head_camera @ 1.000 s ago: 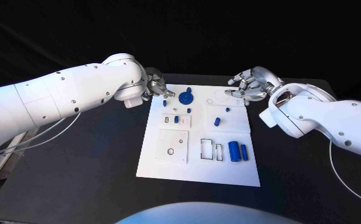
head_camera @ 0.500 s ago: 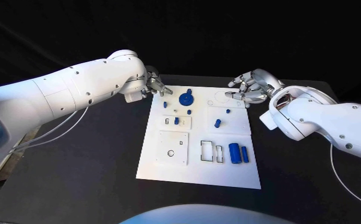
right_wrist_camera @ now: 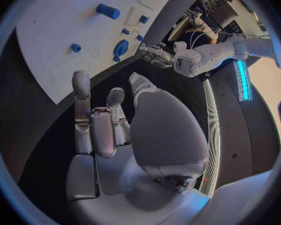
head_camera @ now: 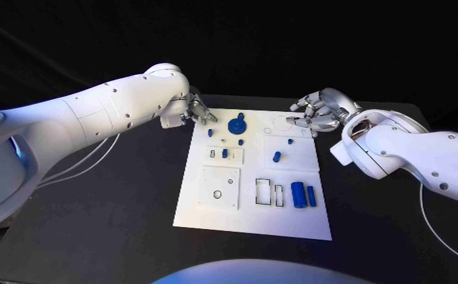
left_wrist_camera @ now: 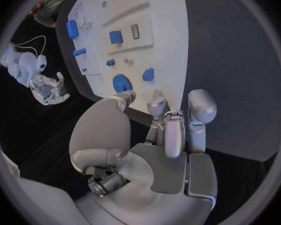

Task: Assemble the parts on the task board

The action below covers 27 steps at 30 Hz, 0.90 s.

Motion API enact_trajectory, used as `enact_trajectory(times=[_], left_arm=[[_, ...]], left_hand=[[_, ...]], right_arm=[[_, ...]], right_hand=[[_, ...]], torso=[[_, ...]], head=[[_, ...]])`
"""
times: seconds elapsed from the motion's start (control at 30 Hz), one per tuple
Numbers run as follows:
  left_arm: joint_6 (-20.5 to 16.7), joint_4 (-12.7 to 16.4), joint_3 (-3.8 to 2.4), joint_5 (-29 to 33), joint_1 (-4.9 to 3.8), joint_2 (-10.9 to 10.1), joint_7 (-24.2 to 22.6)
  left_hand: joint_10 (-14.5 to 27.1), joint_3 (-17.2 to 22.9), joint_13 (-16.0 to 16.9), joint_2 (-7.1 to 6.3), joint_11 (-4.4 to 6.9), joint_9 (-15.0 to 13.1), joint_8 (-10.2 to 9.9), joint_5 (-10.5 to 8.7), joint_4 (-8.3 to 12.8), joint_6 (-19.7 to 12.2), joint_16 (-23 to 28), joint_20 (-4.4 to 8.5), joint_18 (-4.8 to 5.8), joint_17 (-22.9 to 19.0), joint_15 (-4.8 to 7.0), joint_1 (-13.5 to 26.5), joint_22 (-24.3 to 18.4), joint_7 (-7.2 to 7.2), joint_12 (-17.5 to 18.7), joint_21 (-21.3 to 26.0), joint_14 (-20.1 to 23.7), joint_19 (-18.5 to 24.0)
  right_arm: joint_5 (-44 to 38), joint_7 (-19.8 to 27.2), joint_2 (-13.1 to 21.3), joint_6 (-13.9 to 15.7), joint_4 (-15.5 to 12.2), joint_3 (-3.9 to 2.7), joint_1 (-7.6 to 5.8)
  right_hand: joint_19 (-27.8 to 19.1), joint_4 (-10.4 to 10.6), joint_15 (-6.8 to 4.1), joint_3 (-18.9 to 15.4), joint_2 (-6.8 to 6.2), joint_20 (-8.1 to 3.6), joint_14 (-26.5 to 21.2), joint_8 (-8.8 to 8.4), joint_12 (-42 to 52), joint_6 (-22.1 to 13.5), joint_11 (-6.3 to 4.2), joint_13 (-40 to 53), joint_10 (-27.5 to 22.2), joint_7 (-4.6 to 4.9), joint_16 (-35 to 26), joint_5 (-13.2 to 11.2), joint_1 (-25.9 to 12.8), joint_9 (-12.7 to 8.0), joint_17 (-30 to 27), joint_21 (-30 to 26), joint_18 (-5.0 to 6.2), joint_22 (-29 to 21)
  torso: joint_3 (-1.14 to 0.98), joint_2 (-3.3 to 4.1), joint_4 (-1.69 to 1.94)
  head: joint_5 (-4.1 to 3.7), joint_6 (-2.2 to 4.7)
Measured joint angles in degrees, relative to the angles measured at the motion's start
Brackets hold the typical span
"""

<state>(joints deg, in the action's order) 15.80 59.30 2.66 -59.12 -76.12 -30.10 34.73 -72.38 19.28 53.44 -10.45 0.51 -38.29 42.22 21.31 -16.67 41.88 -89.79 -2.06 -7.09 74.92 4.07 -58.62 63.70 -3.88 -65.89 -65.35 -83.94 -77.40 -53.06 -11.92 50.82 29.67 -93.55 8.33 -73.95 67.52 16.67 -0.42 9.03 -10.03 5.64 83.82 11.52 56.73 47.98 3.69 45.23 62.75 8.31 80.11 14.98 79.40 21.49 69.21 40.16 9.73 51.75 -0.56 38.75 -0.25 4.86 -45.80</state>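
Observation:
The white task board [head_camera: 250, 214] lies in the middle of the black table. Blue parts sit on it: a round disc with a knob [head_camera: 237, 124] at the far end, several small pieces such as one near the middle [head_camera: 276, 156], and two cylinders [head_camera: 298, 193] side by side at the near right. My left hand [head_camera: 198, 112] hovers at the board's far left corner, fingers apart, holding nothing. My right hand [head_camera: 314, 114] hovers at the far right corner, fingers loosely bent and empty. In the left wrist view, my left hand [left_wrist_camera: 162, 135] faces the disc [left_wrist_camera: 122, 82] and board [left_wrist_camera: 162, 30].
Black table surface [head_camera: 114, 211] surrounds the board on both sides. In the right wrist view, my right hand [right_wrist_camera: 109, 127] is over the dark table beside the board [right_wrist_camera: 50, 32], with the disc [right_wrist_camera: 121, 48] and my left hand [right_wrist_camera: 156, 55] beyond.
My left hand has come down a little at the board's corner. The right hand has barely moved. The parts stay put.

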Motion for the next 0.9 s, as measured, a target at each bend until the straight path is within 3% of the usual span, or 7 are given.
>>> enact_trajectory(times=[0.43, 0.9], left_arm=[[2.3, -1.5, 0.28, 0.0, 0.14, 1.0, -0.3], [4.0, -2.0, 0.55, 0.3, 0.55, 1.6, -0.8]], left_hand=[[0.0, 0.0, 0.0, 1.35, 0.0, 0.4, 0.0, 0.66, 0.0, 0.0, 0.0, 0.0, 0.01, 0.0, 0.0, -1.3, 0.2, 0.0, 0.0, 0.0, 0.0, 0.0], [0.0, 0.0, 0.0, 1.73, 0.0, 0.5, 0.0, 0.66, 0.0, 0.0, 0.0, 0.01, 0.0, 0.0, 0.0, -2.1, 0.3, 0.0, 0.0, 0.0, 0.0, 0.0]], right_arm=[[0.0, -0.2, -0.2, 0.1, 0.0, 0.0, 0.0], [0.1, -0.2, -0.5, 0.1, 0.3, 0.0, 0.0]], right_hand=[[0.0, 0.0, 0.0, 0.0, 0.23, 0.0, 0.0, 0.0, 0.0, 0.0, 0.0, -0.1, 0.0, 0.0, 0.0, 0.0, -0.2, 0.0, 0.0, 0.0, 0.0, 0.0], [0.0, 0.0, 0.0, 0.0, 0.23, 0.0, 0.0, 0.0, 0.0, 0.0, 0.0, -0.1, 0.0, 0.0, 0.0, 0.0, -0.2, 0.0, 0.0, 0.0, 0.0, 0.0]], torso=[[-0.07, -0.09, 0.02], [-0.04, -0.13, 0.02]], head=[[0.05, -0.27], [0.16, -0.41]])
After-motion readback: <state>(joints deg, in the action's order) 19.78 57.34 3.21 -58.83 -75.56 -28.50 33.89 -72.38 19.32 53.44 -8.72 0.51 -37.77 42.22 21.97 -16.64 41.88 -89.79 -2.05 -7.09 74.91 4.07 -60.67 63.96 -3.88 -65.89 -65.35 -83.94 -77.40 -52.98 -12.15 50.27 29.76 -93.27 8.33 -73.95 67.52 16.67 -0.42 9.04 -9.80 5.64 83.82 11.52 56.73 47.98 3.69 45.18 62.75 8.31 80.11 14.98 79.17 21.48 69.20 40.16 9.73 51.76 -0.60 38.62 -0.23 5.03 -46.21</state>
